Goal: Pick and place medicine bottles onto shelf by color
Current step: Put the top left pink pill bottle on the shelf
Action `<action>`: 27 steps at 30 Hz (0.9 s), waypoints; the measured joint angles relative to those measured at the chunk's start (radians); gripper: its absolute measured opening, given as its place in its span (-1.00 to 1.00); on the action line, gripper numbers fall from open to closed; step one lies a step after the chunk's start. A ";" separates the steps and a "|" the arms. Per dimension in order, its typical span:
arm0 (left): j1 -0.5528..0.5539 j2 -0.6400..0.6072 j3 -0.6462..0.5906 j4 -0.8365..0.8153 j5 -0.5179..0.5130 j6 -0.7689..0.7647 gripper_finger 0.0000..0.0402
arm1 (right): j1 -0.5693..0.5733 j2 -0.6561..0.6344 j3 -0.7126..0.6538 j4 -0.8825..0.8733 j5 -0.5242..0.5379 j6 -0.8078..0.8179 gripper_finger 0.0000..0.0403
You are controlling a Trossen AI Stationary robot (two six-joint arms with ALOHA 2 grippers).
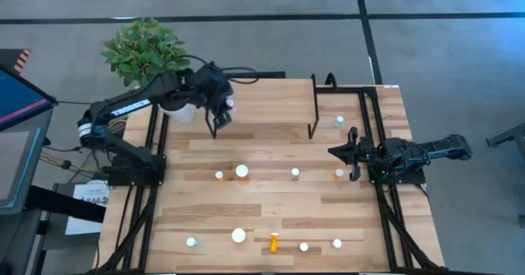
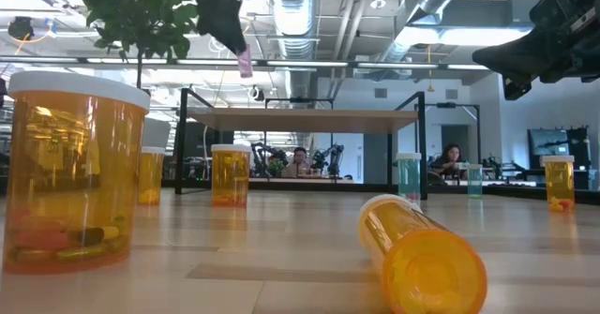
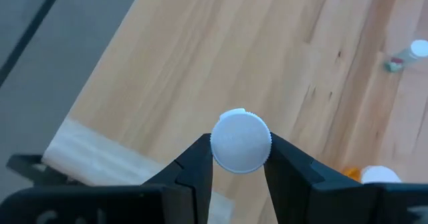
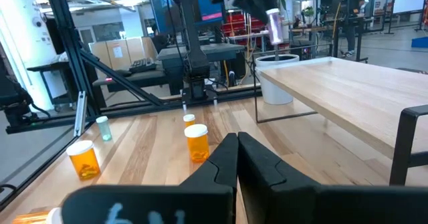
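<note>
Left gripper (image 1: 223, 111) pinching pink bottle (image 1: 230, 106) above shelf (image 1: 271, 103) near-left corner, high view; right gripper (image 1: 338, 152) pressed together, empty, parked by table's right edge; low view: pink bottle (image 2: 246, 64) hangs upright over shelf (image 2: 305, 119) top; left wrist view: white cap (image 3: 241, 142) clamped between fingers (image 3: 195, 167), wood directly beneath; straight descent likely next.

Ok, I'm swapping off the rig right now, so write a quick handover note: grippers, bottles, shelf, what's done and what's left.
Left gripper: shut on a pink bottle, held in the air over the shelf at its left end.
Right gripper: shut, empty, waiting at the table's right side.
Shelf: no bottle seen standing on it yet.
Table: a green bottle by the shelf's right end; orange, green and white-capped bottles scattered in front; one orange bottle lying on its side.
Done: pink bottle picked up.
Left: place it, then sort the rest by color.
</note>
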 joint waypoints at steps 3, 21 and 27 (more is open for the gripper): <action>0.029 0.037 0.018 0.005 0.025 0.017 -0.51 | 0.000 0.000 0.000 0.000 0.000 0.000 -0.83; 0.181 0.147 0.083 0.048 0.063 0.074 -0.51 | 0.000 0.000 0.000 0.002 0.000 0.000 -0.83; 0.204 0.232 0.191 -0.018 0.056 0.118 -0.51 | 0.000 0.000 0.000 0.002 0.000 0.000 -0.83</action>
